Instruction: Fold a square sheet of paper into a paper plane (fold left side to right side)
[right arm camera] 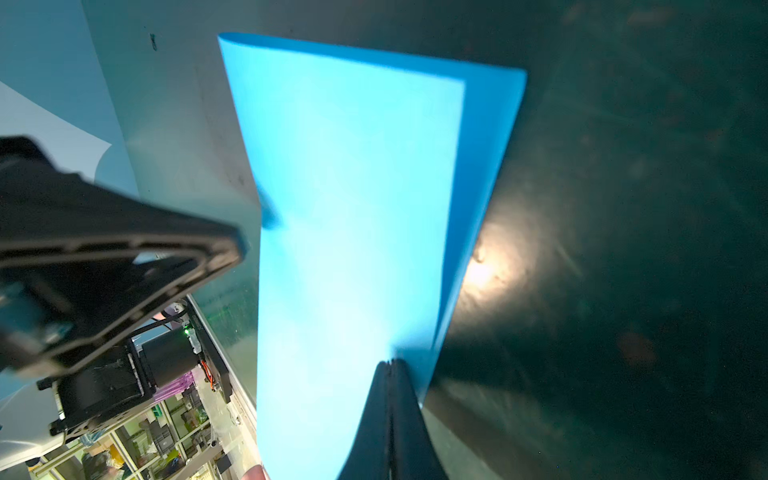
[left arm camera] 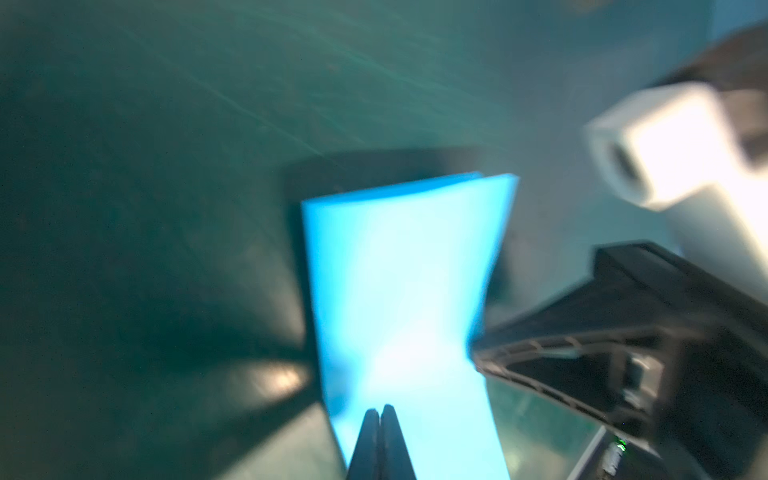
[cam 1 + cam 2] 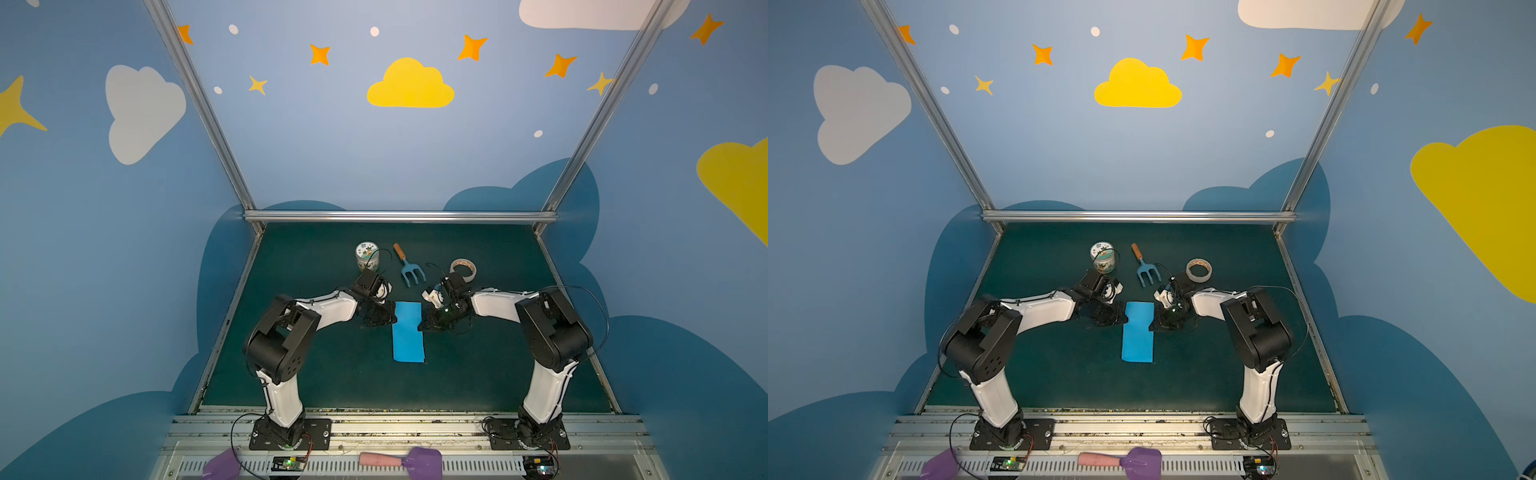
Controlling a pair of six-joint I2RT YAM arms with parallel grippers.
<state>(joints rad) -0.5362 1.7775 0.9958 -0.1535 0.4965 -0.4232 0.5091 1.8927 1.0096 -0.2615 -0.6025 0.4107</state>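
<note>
Bearing unreadable print: jar [image 3: 367,256]; paper [image 3: 408,336] plain

The square sheet of paper [image 3: 408,332], bright sky-blue, lies folded into a narrow doubled strip mid-surface, long edges running toward the back edge.

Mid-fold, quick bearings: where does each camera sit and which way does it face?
Top views: stereo pair high behind the arm bases, facing down and forward over the table; both arms show.
Left wrist: on the left arm, looking along the shut left gripper onto the square sheet of paper; right gripper opposite.
Right wrist: mirrored, along the shut right gripper; left gripper opposite.
Shared: all show the paper.
</note>
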